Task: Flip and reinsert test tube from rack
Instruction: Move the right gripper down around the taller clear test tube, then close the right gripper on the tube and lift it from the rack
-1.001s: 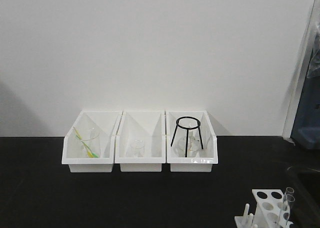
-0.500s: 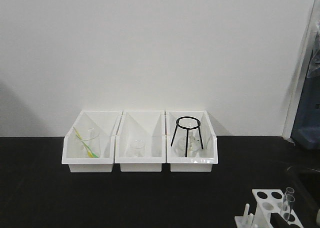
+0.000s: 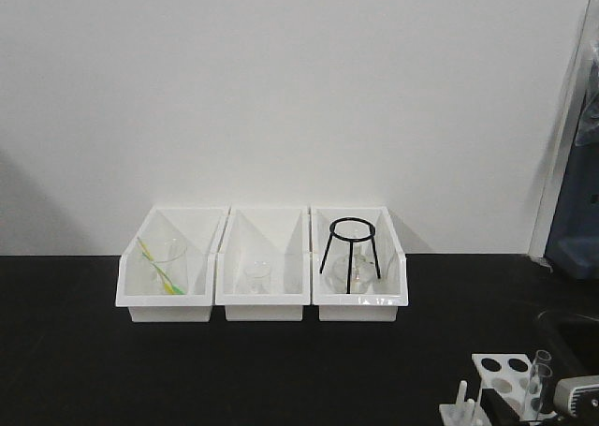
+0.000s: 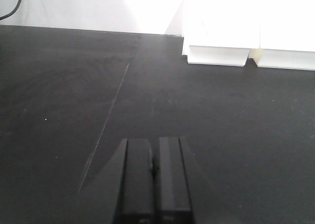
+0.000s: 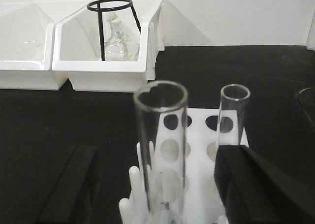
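Alignment was the thing to get right. The right gripper [image 5: 157,157] was spread wide, one dark finger on either side of the test tube [image 5: 161,135], touching nothing. The tube stood upright in the rack [image 5: 197,135] on the side by the short white pegs [image 5: 134,182]; its foot was blurred, so which hole held it could not be told. A second tube [image 5: 232,116] stood just beside it, farther back and to the right.

To do the step well, I judged the fingers should close squarely on the near tube below its open rim, gently because the glass is thin and slick. The right finger needed to stay apart from the second tube. The lift should go straight up until the rounded end clears the top plate; any tilt could drag the light rack along.

The right wrist view alone showed the spread fingers bracketing the tube. The front view showed only part of that gripper's grey body at the frame edge and a dark finger reaching over the rack. It did place the rack at the near right of the black bench [image 3: 187,370], well apart from the three white bins [image 3: 262,301] at the back. Only the left wrist view showed the left gripper [image 4: 153,179], its fingers pressed together over bare bench, holding nothing.
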